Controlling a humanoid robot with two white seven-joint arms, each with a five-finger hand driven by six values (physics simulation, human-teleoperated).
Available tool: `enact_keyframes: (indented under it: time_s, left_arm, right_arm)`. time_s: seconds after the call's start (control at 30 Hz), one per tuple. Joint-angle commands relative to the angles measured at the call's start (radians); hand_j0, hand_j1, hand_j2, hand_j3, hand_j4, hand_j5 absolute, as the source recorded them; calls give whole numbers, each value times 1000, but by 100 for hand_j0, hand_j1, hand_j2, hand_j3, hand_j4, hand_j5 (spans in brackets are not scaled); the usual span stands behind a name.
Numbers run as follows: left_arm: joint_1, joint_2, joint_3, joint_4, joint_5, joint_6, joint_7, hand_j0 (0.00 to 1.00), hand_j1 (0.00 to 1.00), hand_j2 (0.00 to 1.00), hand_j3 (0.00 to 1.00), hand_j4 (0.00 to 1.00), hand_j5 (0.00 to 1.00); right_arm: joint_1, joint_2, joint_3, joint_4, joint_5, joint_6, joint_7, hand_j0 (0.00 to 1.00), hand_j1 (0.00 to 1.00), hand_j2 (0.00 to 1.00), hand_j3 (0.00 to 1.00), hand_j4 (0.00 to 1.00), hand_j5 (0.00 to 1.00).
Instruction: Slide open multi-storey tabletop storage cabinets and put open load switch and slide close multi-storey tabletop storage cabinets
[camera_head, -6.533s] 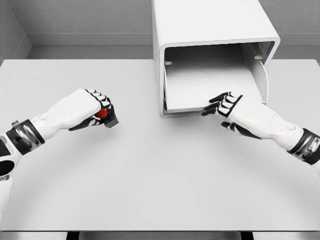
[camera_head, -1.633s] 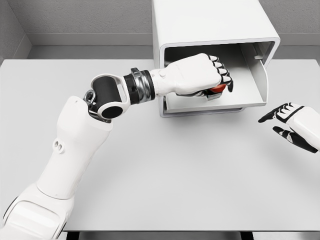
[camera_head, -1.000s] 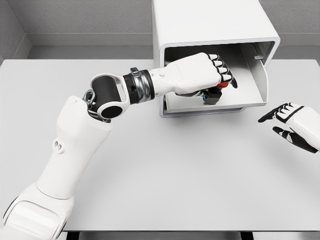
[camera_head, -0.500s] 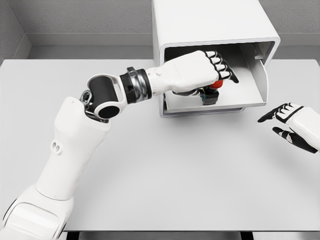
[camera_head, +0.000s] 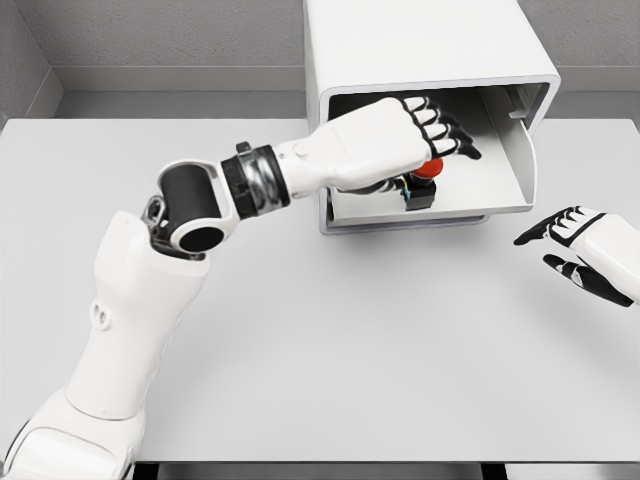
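Cabinet: I see it at the table's far edge, its drawer slid out toward me.
Load switch: standing in the drawer, red knob up, black base on the drawer floor.
Left hand: reaching into the drawer opening just above the switch, fingers loosened; I think it no longer grips the switch, though the palm hides the contact.
Right hand: over the table right of the drawer, fingers relaxed, holding nothing.

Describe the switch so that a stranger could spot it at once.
Find the white cabinet at the table's far edge; its drawer is pulled open. In it, under the left hand, stands the switch: a small black box with a red cap, the only coloured thing there.
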Motion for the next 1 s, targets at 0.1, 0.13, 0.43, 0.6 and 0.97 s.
enact_keyframes:
  time_s: [0.1,0.13,0.43,0.6,0.97]
  left_arm:
    - [2,0,29,-56,66,3,1,85,85,85,85,85,85]
    - [12,0,37,-56,66,3,1,90,90,90,90,90,90]
    - [140,100,247,-134,306,3,1,100,100,100,100,100,100]
    - [288,149,489,-127,398,3,1,100,100,100,100,100,100]
    - [557,265,793,237,609,3,1,100,100,100,100,100,100]
  right_arm:
    - [-2,-1,1,-1,-8,1,0,61,61,61,61,61,61]
    - [-6,-1,9,-1,-10,1,0,61,61,61,61,61,61]
    - [-23,-1,24,-1,-10,1,0,61,61,61,61,61,61]
    - [-52,-1,46,-1,-10,1,0,62,62,62,62,62,62]
    - [-80,15,76,1,-8,1,1,62,62,62,62,62,62]
